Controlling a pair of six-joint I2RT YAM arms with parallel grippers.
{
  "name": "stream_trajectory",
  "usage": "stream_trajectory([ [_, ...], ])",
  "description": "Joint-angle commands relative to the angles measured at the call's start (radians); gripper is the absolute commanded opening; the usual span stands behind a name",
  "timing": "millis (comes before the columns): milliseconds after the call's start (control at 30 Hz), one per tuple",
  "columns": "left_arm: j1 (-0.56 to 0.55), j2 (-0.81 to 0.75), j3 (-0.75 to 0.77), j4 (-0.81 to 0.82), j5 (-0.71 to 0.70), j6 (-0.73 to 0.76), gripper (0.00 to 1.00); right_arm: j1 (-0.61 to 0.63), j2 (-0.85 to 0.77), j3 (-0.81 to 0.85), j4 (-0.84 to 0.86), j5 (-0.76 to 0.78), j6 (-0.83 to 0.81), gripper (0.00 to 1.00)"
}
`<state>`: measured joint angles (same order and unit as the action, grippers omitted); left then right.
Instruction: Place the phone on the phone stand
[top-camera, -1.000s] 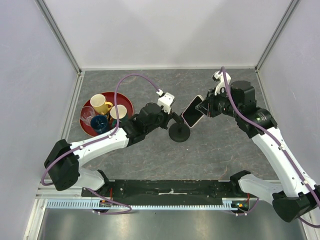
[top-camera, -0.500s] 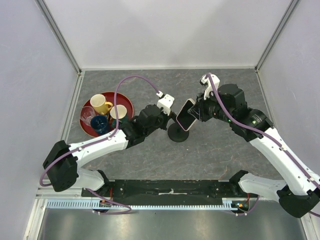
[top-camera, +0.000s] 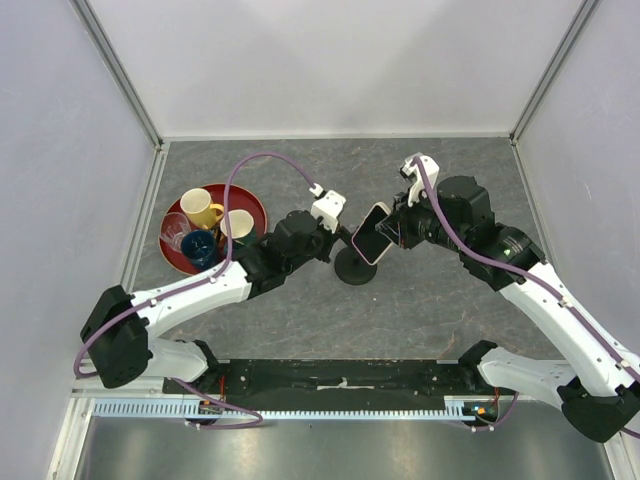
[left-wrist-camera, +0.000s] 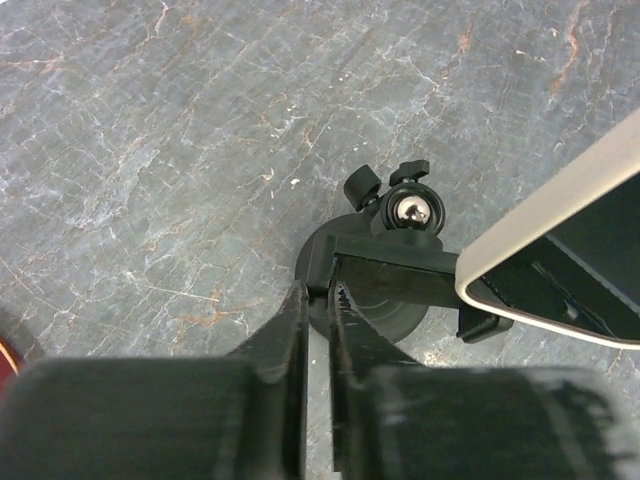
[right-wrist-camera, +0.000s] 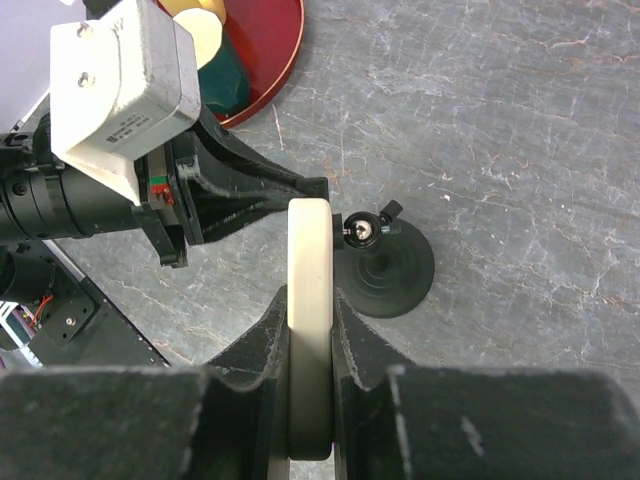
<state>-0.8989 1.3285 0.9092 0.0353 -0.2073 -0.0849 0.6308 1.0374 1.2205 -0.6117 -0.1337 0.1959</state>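
Observation:
The phone (top-camera: 371, 234), cream-edged with a black screen, is tilted in the air just above and to the right of the phone stand. My right gripper (top-camera: 392, 232) is shut on it; in the right wrist view the phone (right-wrist-camera: 310, 270) stands edge-on between the fingers (right-wrist-camera: 268, 330). The black phone stand (top-camera: 357, 265) rests on its disc base (right-wrist-camera: 385, 275). My left gripper (top-camera: 335, 245) is shut on the left end of the stand's cradle (left-wrist-camera: 390, 275). The phone's lower corner (left-wrist-camera: 560, 240) hangs over the cradle's right end, beside the ball joint (left-wrist-camera: 410, 208).
A red tray (top-camera: 247, 197) at the left holds a yellow cup (top-camera: 203, 208), a green cup with a cream inside (top-camera: 238, 224), a blue cup (top-camera: 200, 246) and a clear glass (top-camera: 174, 230). Pale walls close in the marbled grey table (top-camera: 440, 300). A black rail (top-camera: 340, 375) runs along the near edge.
My right gripper has carried the phone slightly left, beside the stand's cradle. My left gripper has kept its hold on the stand.

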Motion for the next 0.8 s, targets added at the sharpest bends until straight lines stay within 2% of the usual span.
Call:
stream_trajectory([
  [0, -0.003, -0.051, 0.060, 0.000, 0.011, -0.036, 0.30, 0.001, 0.003, 0.083, 0.056, -0.043, -0.029, 0.00],
  [33, 0.000, -0.057, 0.063, -0.006, -0.001, -0.061, 0.39, 0.003, 0.003, 0.088, 0.058, -0.043, -0.032, 0.00],
  [67, 0.003, -0.061, 0.065, -0.014, -0.001, -0.071, 0.60, 0.001, 0.006, 0.096, 0.058, -0.043, -0.047, 0.00],
  [167, 0.021, -0.109, 0.062, -0.029, 0.020, -0.117, 0.72, 0.001, 0.009, 0.105, 0.053, -0.050, -0.085, 0.00],
  [367, 0.063, -0.261, 0.059, -0.159, 0.025, -0.179, 0.74, 0.000, 0.019, 0.135, 0.047, -0.110, -0.223, 0.00],
  [433, 0.086, -0.334, 0.047, -0.213, -0.023, -0.217, 0.73, 0.001, 0.039, 0.146, 0.056, -0.208, -0.315, 0.00],
  [467, 0.097, -0.365, 0.037, -0.257, -0.023, -0.225, 0.73, 0.001, 0.071, 0.161, 0.056, -0.374, -0.349, 0.00],
  [533, 0.133, -0.457, -0.006, -0.279, 0.015, -0.246, 0.73, 0.001, 0.111, 0.180, 0.055, -0.525, -0.432, 0.00],
  [567, 0.146, -0.483, -0.019, -0.302, 0.028, -0.254, 0.73, 0.001, 0.165, 0.204, 0.056, -0.658, -0.450, 0.00],
  [667, 0.186, -0.563, -0.044, -0.372, 0.052, -0.286, 0.73, 0.004, 0.284, 0.279, 0.012, -0.754, -0.565, 0.00],
  [767, 0.210, -0.600, -0.049, -0.411, 0.072, -0.291, 0.73, 0.007, 0.380, 0.359, -0.091, -0.724, -0.683, 0.00],
])
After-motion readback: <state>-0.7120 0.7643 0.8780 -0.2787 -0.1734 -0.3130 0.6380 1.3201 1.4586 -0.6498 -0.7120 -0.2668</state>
